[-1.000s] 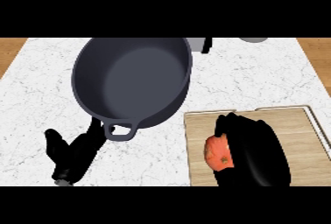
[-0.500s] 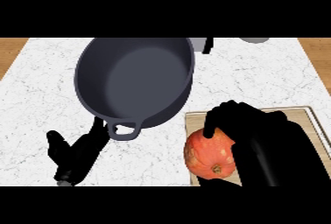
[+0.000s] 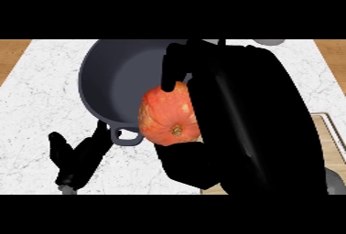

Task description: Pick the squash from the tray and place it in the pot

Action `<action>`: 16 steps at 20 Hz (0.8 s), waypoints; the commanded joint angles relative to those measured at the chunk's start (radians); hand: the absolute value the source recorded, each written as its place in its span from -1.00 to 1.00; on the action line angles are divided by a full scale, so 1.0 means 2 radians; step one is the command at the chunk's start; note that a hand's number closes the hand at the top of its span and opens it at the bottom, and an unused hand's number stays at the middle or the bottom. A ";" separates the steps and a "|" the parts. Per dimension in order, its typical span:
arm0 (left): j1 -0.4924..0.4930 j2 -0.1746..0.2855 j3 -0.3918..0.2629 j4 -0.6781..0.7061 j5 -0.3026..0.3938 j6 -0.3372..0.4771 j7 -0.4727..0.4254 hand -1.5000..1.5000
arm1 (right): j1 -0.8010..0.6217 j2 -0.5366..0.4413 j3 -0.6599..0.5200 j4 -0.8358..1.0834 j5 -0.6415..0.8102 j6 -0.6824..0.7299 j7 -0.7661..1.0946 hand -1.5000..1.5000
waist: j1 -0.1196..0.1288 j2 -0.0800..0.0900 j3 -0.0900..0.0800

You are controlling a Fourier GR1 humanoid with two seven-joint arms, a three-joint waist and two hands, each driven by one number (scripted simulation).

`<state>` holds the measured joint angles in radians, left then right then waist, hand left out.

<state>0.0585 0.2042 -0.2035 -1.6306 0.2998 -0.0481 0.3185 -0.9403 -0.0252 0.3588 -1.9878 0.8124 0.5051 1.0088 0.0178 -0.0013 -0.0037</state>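
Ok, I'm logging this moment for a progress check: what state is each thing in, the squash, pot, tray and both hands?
squash: held in the right hand, off the tray, overlapping the pot's near rim in this view.
pot: upright on the counter, nothing in the part that shows.
tray: at the right edge, mostly hidden by the arm.
right hand: curled round the squash.
left hand: open, resting at lower left.

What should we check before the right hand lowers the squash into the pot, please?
1. Grip on the squash: ok, the right hand curls round it.
2. The squash is off the tray: ok.
3. It is centred over the pot: cannot tell; it overlaps the near rim.
4. The pot stands upright, opening upward: ok.
5. The left hand is out of the way: ok, open beside the pot.
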 commanded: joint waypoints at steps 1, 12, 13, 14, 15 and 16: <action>-0.032 -0.020 -0.009 -0.013 -0.004 -0.001 -0.013 0.00 | -0.084 0.012 -0.027 0.087 -0.029 -0.015 0.059 1.00 | 0.001 0.000 0.001; -0.041 -0.022 -0.011 -0.013 -0.014 -0.007 -0.014 0.00 | -0.181 0.012 -0.028 0.378 -0.035 -0.164 -0.072 1.00 | 0.017 0.006 0.001; -0.045 -0.019 -0.006 -0.018 -0.012 -0.005 -0.003 0.00 | -0.195 0.013 -0.032 0.395 -0.039 -0.154 -0.078 1.00 | 0.012 0.005 0.001; -0.050 -0.011 0.008 -0.035 0.005 -0.007 0.017 0.00 | -0.182 0.013 -0.021 0.402 -0.043 -0.175 -0.090 1.00 | 0.012 0.004 0.001; -0.052 -0.025 -0.010 -0.007 -0.016 -0.005 -0.010 0.00 | -0.195 0.013 -0.039 0.446 -0.041 -0.191 -0.115 1.00 | 0.014 0.008 0.001; -0.044 -0.016 -0.004 -0.020 -0.005 -0.014 -0.003 0.00 | -0.218 0.013 -0.044 0.475 -0.045 -0.195 -0.119 1.00 | 0.018 0.008 0.001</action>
<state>0.0400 0.1832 -0.2181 -1.6429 0.2820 -0.0583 0.3360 -1.3035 -0.0015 0.2836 -1.2255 0.7361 0.2024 0.8379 0.0491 0.0119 -0.0027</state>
